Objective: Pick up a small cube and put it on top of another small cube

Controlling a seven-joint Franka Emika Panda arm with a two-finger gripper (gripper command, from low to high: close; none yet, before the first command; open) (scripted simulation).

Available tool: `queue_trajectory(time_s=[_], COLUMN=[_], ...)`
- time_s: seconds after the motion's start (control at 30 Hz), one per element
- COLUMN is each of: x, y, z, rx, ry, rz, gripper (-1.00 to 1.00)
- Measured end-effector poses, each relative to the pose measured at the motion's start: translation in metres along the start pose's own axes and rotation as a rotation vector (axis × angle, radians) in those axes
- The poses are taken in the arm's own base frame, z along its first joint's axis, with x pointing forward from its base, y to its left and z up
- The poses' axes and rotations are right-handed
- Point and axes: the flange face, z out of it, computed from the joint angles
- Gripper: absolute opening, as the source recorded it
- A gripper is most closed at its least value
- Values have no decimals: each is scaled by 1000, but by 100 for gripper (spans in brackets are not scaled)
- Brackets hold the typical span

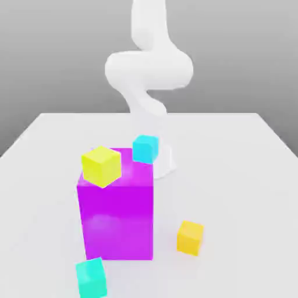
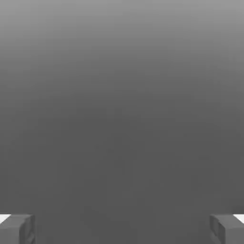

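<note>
Two grey fingers (image 2: 17, 228) stand wide apart at opposite edges of the frame, with nothing between them. Beyond them lies a plain grey backdrop (image 2: 122, 105), lighter toward one side.

Magenta block (image 1: 116, 215) glossy, smooth, faint sheen; amber cube (image 1: 190, 237) matt; table (image 1: 244, 192) smooth, pale, matt.
</note>
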Motion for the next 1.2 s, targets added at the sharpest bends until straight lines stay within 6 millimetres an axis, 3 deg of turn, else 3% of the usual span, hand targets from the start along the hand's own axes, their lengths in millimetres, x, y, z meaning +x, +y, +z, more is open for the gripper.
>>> queue_trajectory(time_s=[0.13, 0.27, 0.4, 0.5, 0.63, 0.7, 0.87, 0.9, 1.1, 1.2], x=[-36, -91, -161, -216, -285, -300, -324, -329, -331, -322], y=[8, 25, 55, 86, 135, 149, 172, 176, 178, 170], z=[103, 190, 261, 300, 331, 344, 378, 384, 386, 375], rx=[-40, -73, -102, -122, -146, -151, -153, -153, -153, -154], ry=[-157, -306, -456, -565, -706, -730, -739, -740, -742, -740], rz=[-198, -397, -608, -768, -982, -1022, -1032, -1031, -1030, -1033], gripper=[0, 0, 0, 0, 0, 0, 0, -100, -100, -100])
